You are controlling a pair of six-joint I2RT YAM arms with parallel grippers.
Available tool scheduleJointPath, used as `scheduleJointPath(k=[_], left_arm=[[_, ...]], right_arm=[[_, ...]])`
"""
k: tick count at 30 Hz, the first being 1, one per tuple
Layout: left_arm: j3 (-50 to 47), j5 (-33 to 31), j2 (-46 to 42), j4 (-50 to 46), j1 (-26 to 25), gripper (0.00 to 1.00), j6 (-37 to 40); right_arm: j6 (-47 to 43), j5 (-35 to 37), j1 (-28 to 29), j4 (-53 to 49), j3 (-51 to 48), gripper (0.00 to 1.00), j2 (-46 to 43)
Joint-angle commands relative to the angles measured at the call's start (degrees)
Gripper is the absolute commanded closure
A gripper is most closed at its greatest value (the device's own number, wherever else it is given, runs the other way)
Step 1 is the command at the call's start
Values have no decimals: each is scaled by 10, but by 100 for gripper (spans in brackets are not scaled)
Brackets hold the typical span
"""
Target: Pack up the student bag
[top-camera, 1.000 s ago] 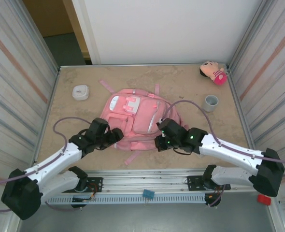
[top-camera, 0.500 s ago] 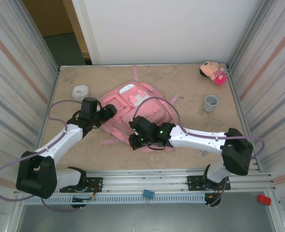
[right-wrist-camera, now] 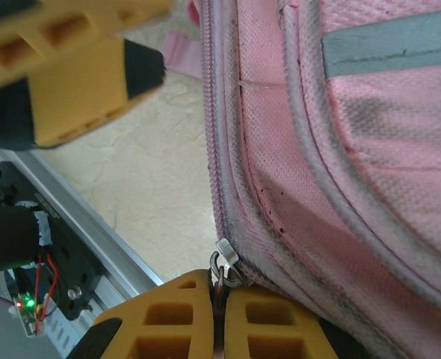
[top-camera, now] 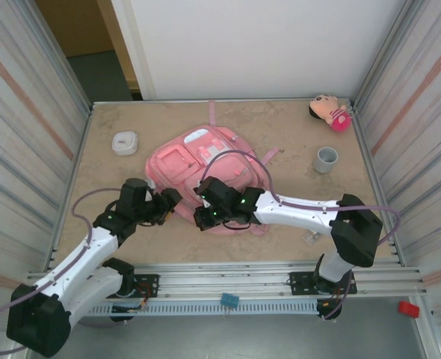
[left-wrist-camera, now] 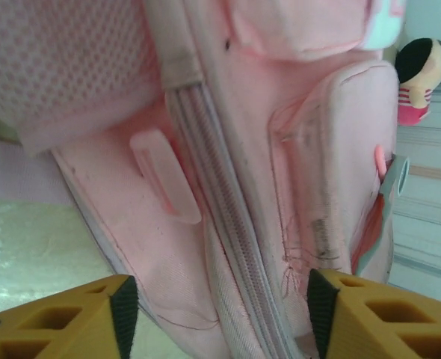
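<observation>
Student bag (top-camera: 205,161) in right gripper (right-wrist-camera: 220,290)

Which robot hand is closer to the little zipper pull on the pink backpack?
Right. The right gripper is shut on the zipper pull at the backpack's near edge. The left gripper hangs open to its left, apart from it.
</observation>
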Motion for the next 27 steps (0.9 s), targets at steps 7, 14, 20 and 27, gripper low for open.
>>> scheduleJointPath(k=[7,14,20,27], left_arm=[[-20,16,82,156,-24,59,-68],[12,-2,84,41,32,100,37],[34,10,58,-43,116,100,143],[47,48,79,-39,148,97,188]], right_arm=[[-24,-42,6,33,27,100,-3],[-33,-31,-22,-26,-17,100,-67],[-61,-43,-106,-95,-98,100,-165],[-85,-97,-171,-88,-126,100,-200]])
